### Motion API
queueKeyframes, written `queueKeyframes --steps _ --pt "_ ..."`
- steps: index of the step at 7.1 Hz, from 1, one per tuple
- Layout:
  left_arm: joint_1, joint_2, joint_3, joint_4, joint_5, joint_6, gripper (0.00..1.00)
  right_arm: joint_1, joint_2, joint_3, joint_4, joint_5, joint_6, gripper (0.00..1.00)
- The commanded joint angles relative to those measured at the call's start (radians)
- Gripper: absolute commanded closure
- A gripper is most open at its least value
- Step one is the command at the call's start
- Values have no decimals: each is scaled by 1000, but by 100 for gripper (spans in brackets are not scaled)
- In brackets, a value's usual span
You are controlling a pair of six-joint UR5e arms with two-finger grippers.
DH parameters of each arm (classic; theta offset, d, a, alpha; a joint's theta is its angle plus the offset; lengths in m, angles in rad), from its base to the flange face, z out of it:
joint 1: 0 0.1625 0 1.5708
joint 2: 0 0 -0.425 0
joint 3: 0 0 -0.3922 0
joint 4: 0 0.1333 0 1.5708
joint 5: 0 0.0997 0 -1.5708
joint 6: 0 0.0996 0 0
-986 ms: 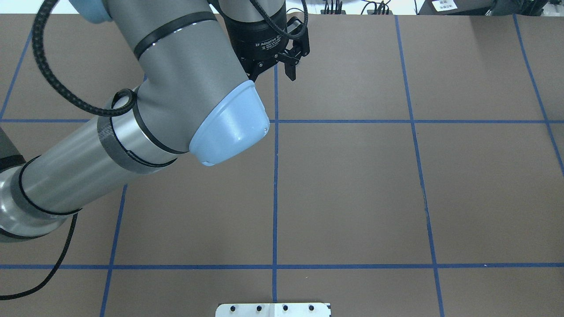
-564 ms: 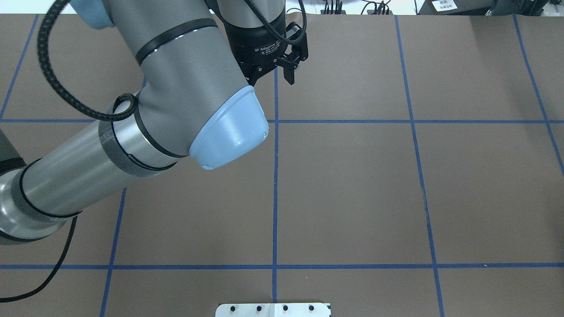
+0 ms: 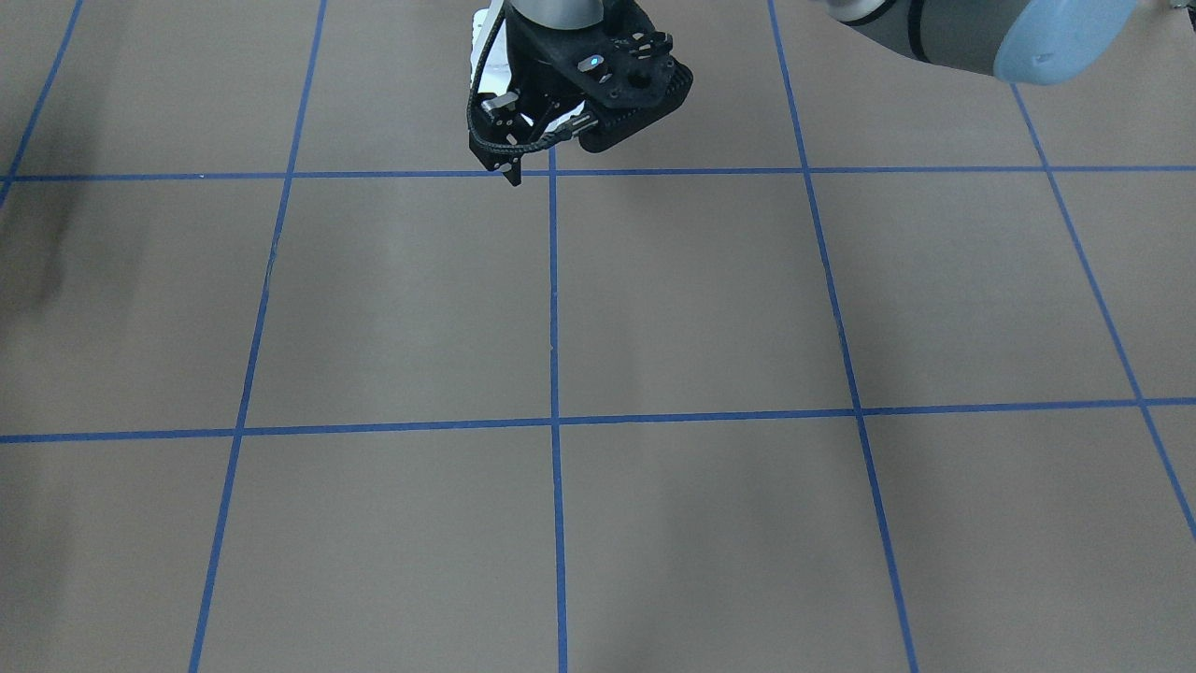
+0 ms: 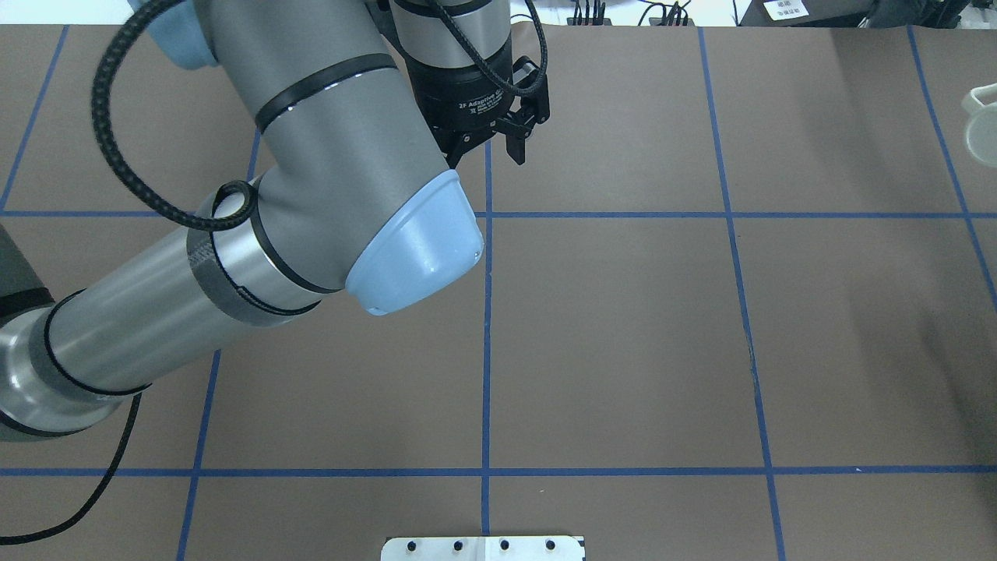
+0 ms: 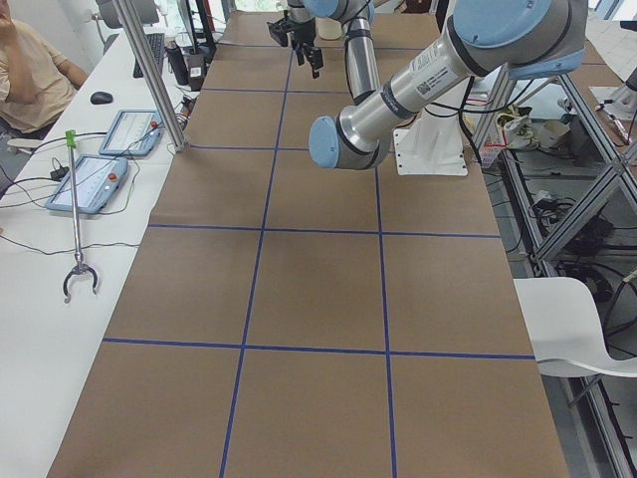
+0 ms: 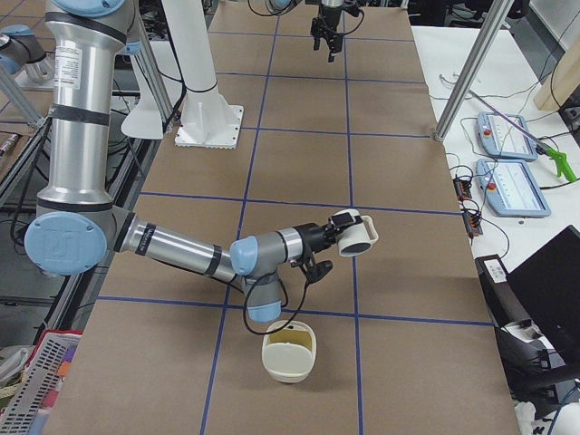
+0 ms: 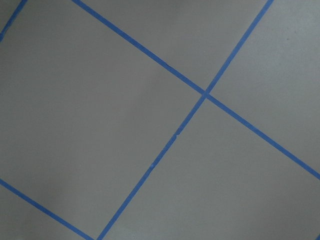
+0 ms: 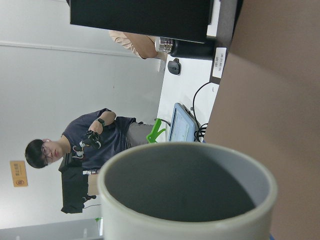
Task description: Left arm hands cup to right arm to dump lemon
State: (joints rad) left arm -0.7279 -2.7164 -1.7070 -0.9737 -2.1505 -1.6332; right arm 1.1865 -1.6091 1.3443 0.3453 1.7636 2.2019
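Observation:
My left gripper (image 4: pixel 484 153) hangs open and empty over the far middle of the table, its bulky housing clear in the front view (image 3: pixel 512 173). The off-white cup (image 6: pixel 358 231) is tipped on its side in the air, held by my right gripper (image 6: pixel 343 230) at the table's right end. Its rim shows at the right edge of the overhead view (image 4: pixel 983 125). In the right wrist view the cup (image 8: pixel 185 190) fills the bottom and its grey inside is empty. A yellow-green shape, seemingly the lemon (image 6: pixel 292 341), lies in a cream container (image 6: pixel 288 367) below the cup.
Brown table with a blue tape grid (image 4: pixel 487 214). White arm base plate (image 4: pixel 483 548) at the near edge. Tablets (image 6: pixel 507 136) and a grabber tool (image 5: pixel 75 219) lie on the side benches. People sit beyond the table's ends (image 8: pixel 75 145).
My left arm has shifted slightly towards the near side and right, gripper still open. The cup's rim has come into the overhead view at the right edge.

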Motion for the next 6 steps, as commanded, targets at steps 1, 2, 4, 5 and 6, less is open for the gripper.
queueKeyframes --steps 1,2,4,5,6 --pt "30 15 6 -78 1 7 0 -123 133 134 -376 -153 -361 75" --pt "31 45 9 -144 23 -7 0 -228 168 219 -531 -302 -524 73" --pt "36 44 29 -163 63 -62 2 -495 309 358 -868 -662 -620 72" --pt "33 46 47 -219 63 -60 10 -628 363 383 -1011 -819 -724 73" --pt "19 43 64 -276 58 -74 4 -730 429 380 -1089 -920 -823 73"
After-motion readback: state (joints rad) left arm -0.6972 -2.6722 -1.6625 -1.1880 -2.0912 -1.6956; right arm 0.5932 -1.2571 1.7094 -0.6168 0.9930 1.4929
